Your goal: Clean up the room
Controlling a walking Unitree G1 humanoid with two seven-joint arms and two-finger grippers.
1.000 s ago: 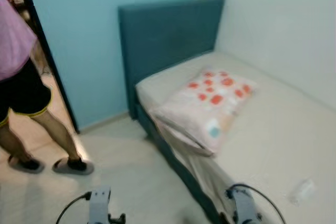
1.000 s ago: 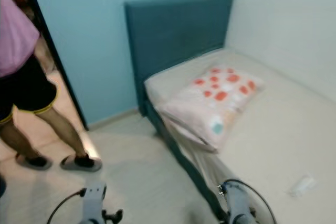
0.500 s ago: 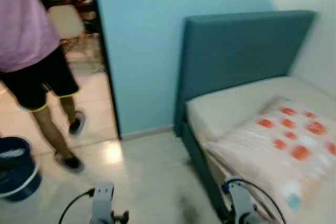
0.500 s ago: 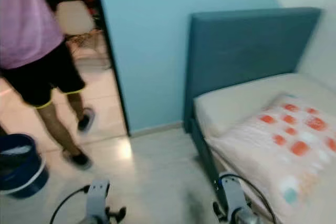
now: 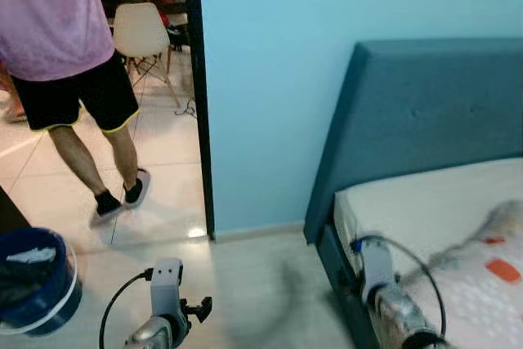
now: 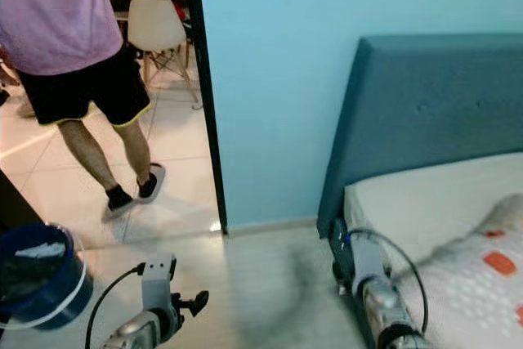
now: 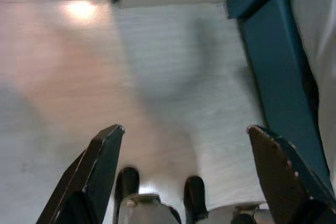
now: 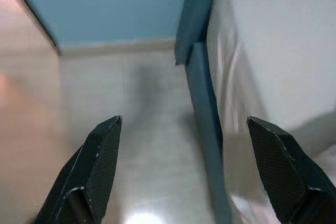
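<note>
At 9 o'clock of the left pincer point(image 7: 184, 145), open and empty, sits a blue bucket point(image 5: 33, 284); right pincer point(image 8: 184, 145) open beside the bed point(image 5: 425, 210).

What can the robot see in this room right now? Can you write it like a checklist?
Surface: pale floor, bare in front of the robot.
Job's things: blue bucket with a dark liner and something white inside, at the robot's left by the doorway.
Clutter: nothing seen on the floor of the room.
Grippers: left gripper open above the floor, holding nothing; right gripper open beside the bed, holding nothing.
Cables: a black cable loops at the left arm, another at the right arm.
Surroundings: blue wall, dark blue headboard, spotted pillow on the bed, a person in the doorway, a white chair beyond.
</note>
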